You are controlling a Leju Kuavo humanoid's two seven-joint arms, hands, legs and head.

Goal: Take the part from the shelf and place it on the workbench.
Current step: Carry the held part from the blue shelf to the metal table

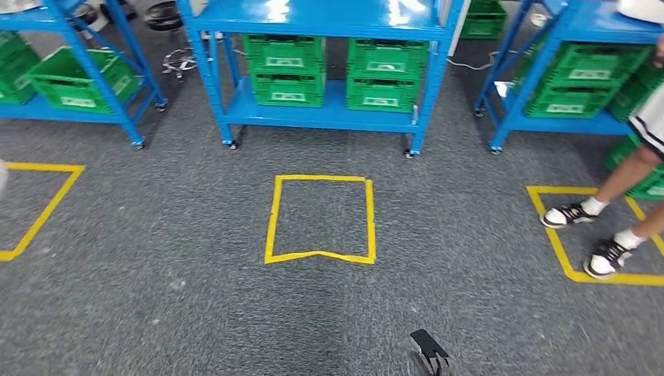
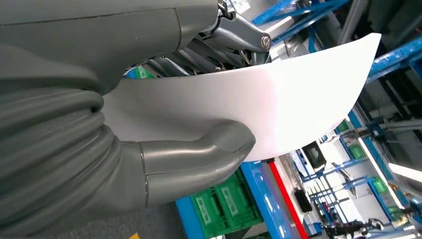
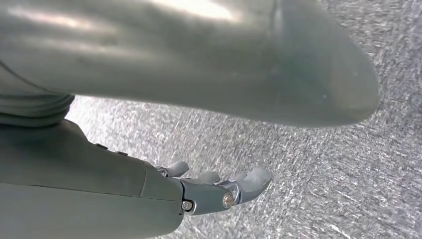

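Head view, three blue shelves (image 1: pixel 313 19), three yellow floor squares (image 1: pixel 321 219)

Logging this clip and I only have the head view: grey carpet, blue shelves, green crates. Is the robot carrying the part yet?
Observer: Yes. The left hand grips a thin curved white plastic part, its thumb pressed against one face.
Operator: And the right hand?
Observer: The right hand holds nothing; it hangs over the grey carpet, its fingers slightly curled.
Operator: Workbench visible anywhere?
Observer: No. Behind the part, the left wrist view has blue shelving with green crates.
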